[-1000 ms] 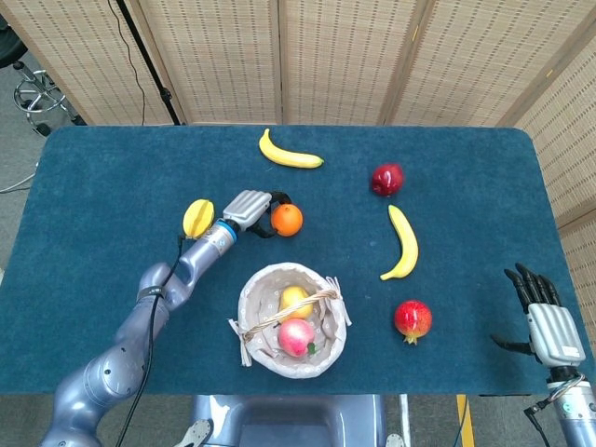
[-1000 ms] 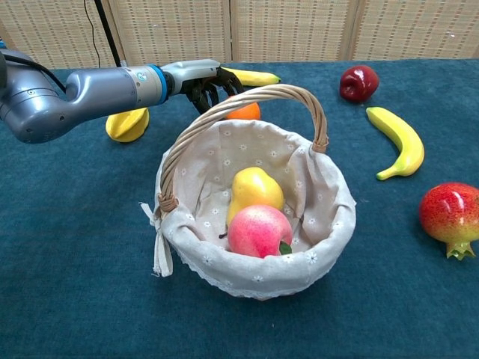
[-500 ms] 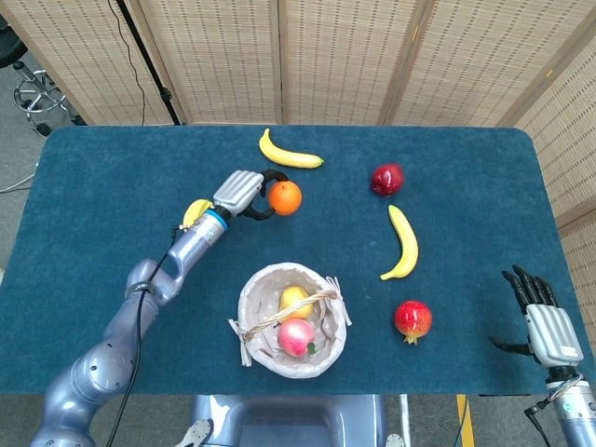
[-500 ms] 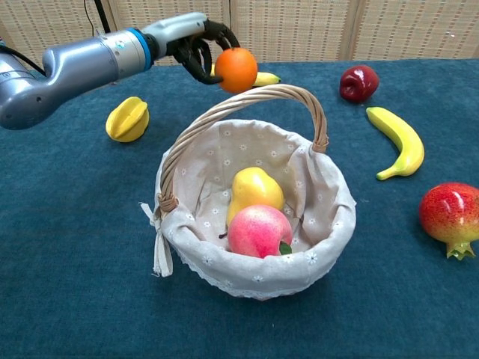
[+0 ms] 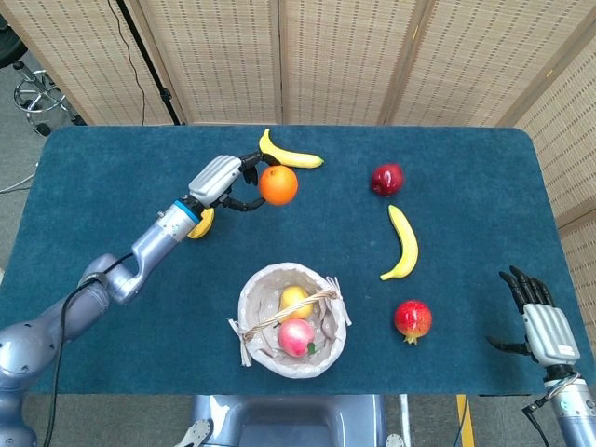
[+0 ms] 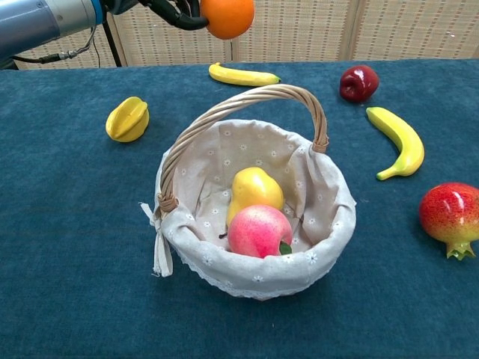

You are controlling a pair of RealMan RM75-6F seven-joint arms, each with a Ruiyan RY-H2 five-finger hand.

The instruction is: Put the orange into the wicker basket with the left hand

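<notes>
Woven-panel screens behind, dark blue cloth table in front. Left hand is up off the table w/ dark fingers curled round the orange, which it holds on its right side; in chest view the orange sits at the top edge of frame, well above the cloth. Wicker basket w/ pale cloth liner stands nearer the robot than the hand & a bit to its right, handle arched over it; inside are a yellow pear & a red-pink apple, touching. Yellow starfruit lies on the cloth just under/behind the left wrist. A banana lies just beyond the hand. Farther right of it: dark red apple, 2nd banana, pomegranate. Right hand is at the table's near right corner, well apart from everything, fingers spread, holding nothing
</notes>
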